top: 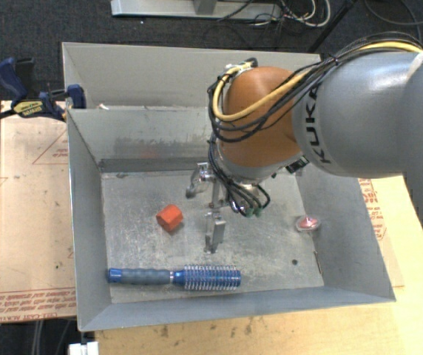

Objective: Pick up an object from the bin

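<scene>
Blue hairbrush (pixel 173 277) lies left-to-right along the near wall, bristle head pointing right; jaws hang just beyond, open or closed unclear.

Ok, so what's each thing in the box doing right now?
Orange cube: resting loose on the bin floor, untouched.
Blue hairbrush: lying flat along the near wall.
Small pink thing: lying near the right wall, untouched.
Gripper: hanging low over bare floor, right of the orange cube.

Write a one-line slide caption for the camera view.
Gripper low in the bin, just right of a red cube; blue brush along the front wall, small pink thing at right.
</scene>
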